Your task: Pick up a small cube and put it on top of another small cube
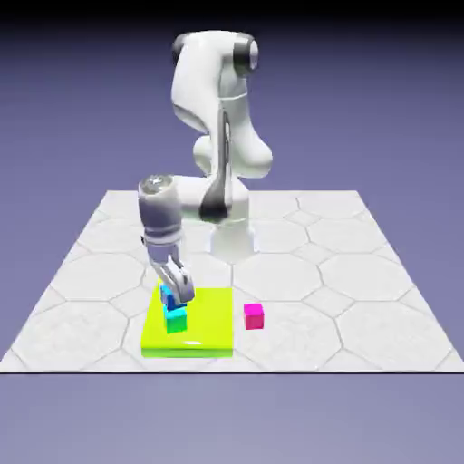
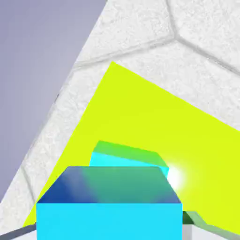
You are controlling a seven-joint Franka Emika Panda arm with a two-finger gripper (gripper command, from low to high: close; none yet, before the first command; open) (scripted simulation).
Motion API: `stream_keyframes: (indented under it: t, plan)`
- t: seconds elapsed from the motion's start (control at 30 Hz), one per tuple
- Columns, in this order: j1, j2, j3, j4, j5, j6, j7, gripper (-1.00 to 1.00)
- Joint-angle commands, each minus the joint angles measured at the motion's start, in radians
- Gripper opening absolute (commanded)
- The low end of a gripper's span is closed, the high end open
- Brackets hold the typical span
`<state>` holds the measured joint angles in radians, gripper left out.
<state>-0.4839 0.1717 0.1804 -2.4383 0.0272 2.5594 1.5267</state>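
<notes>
Item: your tool [image 1: 184, 288], pinching the blue cube [image 1: 169, 297], lower left of the exterior frame, close by the teal-green cube [image 1: 176, 320] on the yellow slab [image 1: 210, 317]. Step in hand, by judgement: placing; next, you centre it over its mate, lower, then release.

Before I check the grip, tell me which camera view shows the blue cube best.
The hand view: the blue cube fills the bottom middle there, large, one whole side in sight, with the teal cube partly hidden beyond it. The exterior view shows it small, partly covered by the gripper, just above the teal cube.
</notes>
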Motion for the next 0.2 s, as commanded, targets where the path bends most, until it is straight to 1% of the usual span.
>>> stream_keyframes:
  t: [0.0, 0.13, 0.17]
  plan:
    - [0.0, 0.0, 0.0, 0.0, 0.0, 0.0, 0.0, 1.0]
    - [-0.014, -0.143, 0.011, 0.032, 0.031, -0.174, -0.021, 1.0]
    - [-0.015, -0.151, 0.011, 0.034, 0.033, -0.184, -0.023, 1.0]
